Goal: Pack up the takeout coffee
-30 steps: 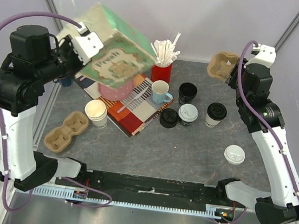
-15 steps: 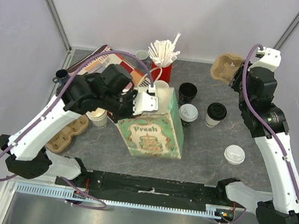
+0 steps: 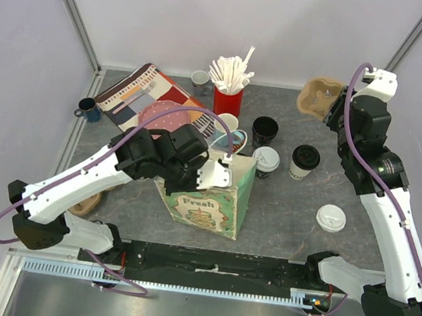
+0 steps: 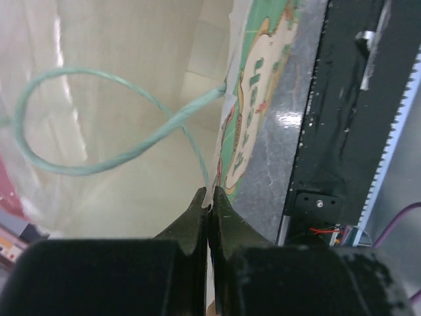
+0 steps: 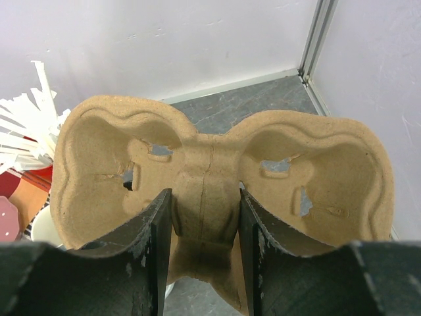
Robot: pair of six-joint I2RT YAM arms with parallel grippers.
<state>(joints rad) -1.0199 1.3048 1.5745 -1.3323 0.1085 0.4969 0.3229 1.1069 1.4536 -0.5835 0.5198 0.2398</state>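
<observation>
- Saw the paper bag [image 3: 207, 200] standing upright on the table [image 3: 279, 228], printed face towards the near edge, mouth open upward.
- Pinched the bag's top rim with the left gripper [image 4: 209, 209], fingers [image 4: 194, 224] pressed flat together on the paper edge, with the green string handle [image 4: 99, 141] looping inside the bag.
- Held the right gripper [image 5: 205, 217] high, far to the right of the bag and beyond it, jaws part spread and clamped on the middle ridge of a pulp cup carrier [image 5: 217, 158].
- Found the white-lidded cup [image 3: 265, 162] upright just past the bag's far right corner; close, perhaps not touching, though hard to judge from above.
- Found the black-lidded cup [image 3: 304, 161] upright further right of the bag, apart from the other cup.
- Noted a loose white lid [image 3: 331, 217] lying flat well to the right of the bag, with bare table between the two.
- Noted a glossy black cup [image 3: 264, 131] beyond the bag, and a light-blue mug [image 3: 234, 139] just behind the bag's far edge, partly hidden.
- Noted a red straw holder [image 3: 227, 100] further beyond the bag.
- Left only a narrow strip of table between the bag's base and the near edge.
- Blocked the space left of the bag with the left arm.
</observation>
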